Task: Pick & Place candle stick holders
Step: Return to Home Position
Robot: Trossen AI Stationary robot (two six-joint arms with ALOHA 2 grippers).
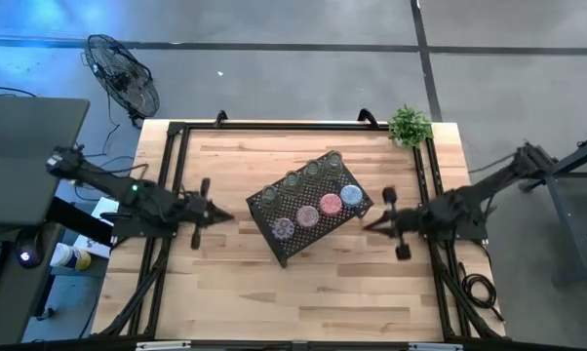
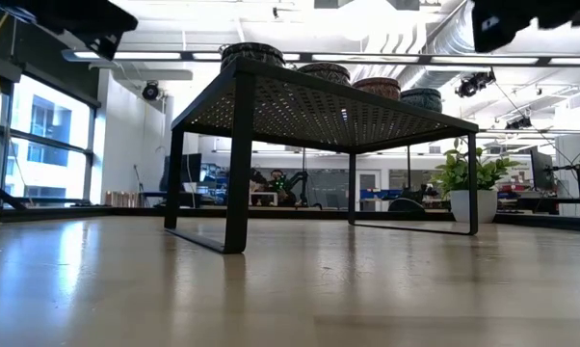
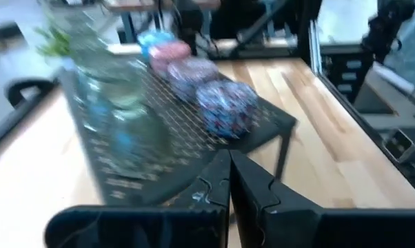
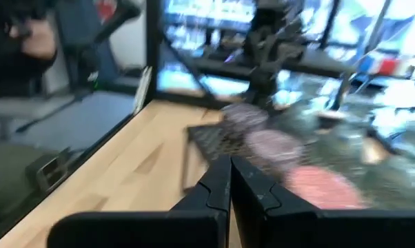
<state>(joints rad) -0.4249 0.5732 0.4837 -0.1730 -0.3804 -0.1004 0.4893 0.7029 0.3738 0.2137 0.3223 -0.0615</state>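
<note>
Centrally on the wooden table (image 1: 274, 302): black mesh shelf (image 1: 300, 198), set askew. Carries all eight candle stick holders (image 1: 307, 215) in two rows, four clear-greenish along the far side, four mottled pink, blue and purple along the near side. Left of it, left gripper (image 1: 225, 213), fingers pressed together, gripping nothing. Right of it, right gripper (image 1: 369, 225), likewise closed and empty. At far right corner, small potted plant (image 1: 410, 125).
</note>
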